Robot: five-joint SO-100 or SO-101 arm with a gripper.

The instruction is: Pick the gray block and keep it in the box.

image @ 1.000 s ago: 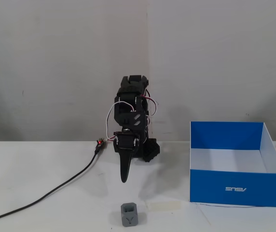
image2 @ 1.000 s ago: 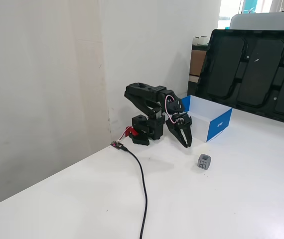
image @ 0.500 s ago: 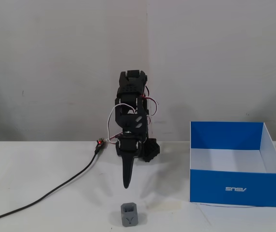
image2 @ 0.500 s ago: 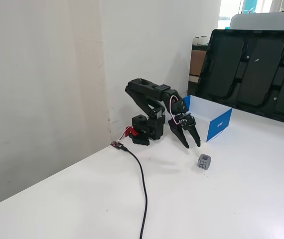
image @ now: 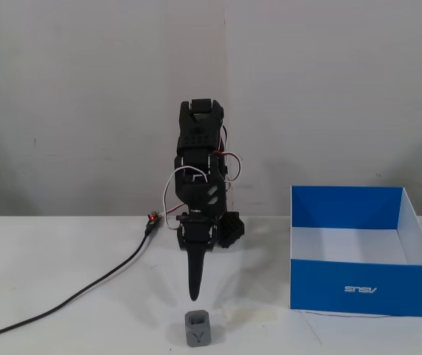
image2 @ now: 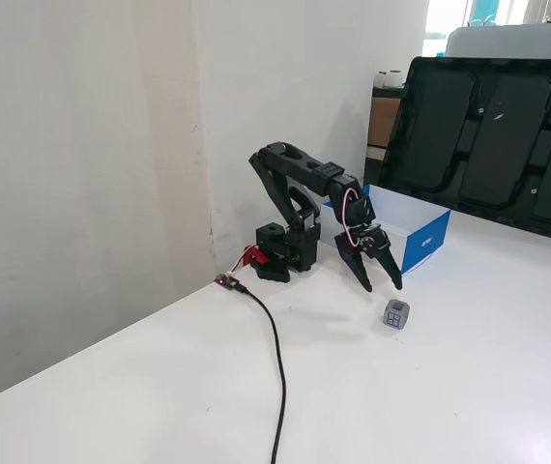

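Box [image: 359, 288] first: it is big, blue outside and white inside, open on top, and it sits on the white table [image: 63, 259] to the right of the arm in a fixed view. The black arm [image: 200, 170] stands in the middle and bends down toward the table. Its claw [image2: 382, 281] hangs just above the table, with the two fingers spread apart and nothing between them. The gray block [image: 198, 328] is the smallest thing. It sits on the table just in front of the claw tips, close but not touching. I think the claw must reach a little forward and down to grab it.
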